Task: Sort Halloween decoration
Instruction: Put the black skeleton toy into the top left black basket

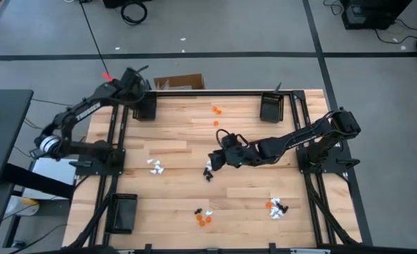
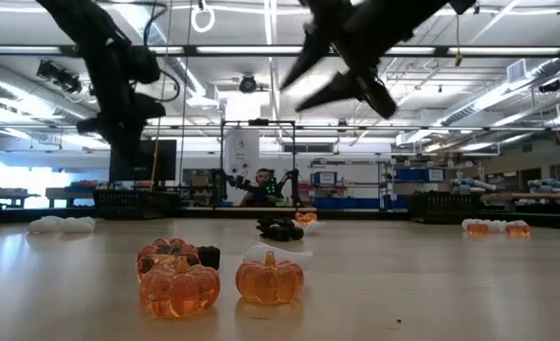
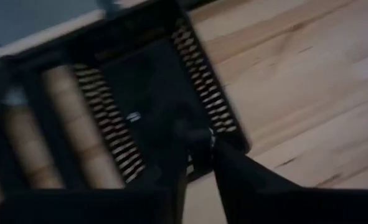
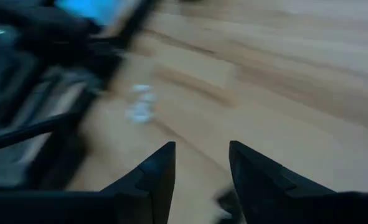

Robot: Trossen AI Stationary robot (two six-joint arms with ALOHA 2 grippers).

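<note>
The Halloween decoration lies scattered over the wooden table: white pieces (image 1: 155, 166), black pieces (image 1: 208, 173), orange ones (image 1: 216, 110), and mixed clusters near the front (image 1: 203, 215) (image 1: 275, 206). In the low view, orange pumpkins (image 2: 177, 284) stand closest. My left gripper (image 3: 200, 146) hangs over the far-left black tray (image 1: 144, 107), its fingers a narrow gap apart, with a small dark lump (image 3: 195, 133) at their tips. My right gripper (image 4: 200, 163) hovers open above the table's middle, over the black pieces, and holds nothing. My left gripper points steeply down over the far-left tray. A small dark lump (image 3: 195, 133) shows right at its fingertips, but the view is blurred. I cannot tell whether the fingers touch it.
A second black tray (image 1: 271, 107) stands at the far right and a third (image 1: 122, 212) at the near left. A cardboard box (image 1: 180, 82) sits just beyond the far edge. A dark frame (image 1: 303, 120) borders the table's sides.
</note>
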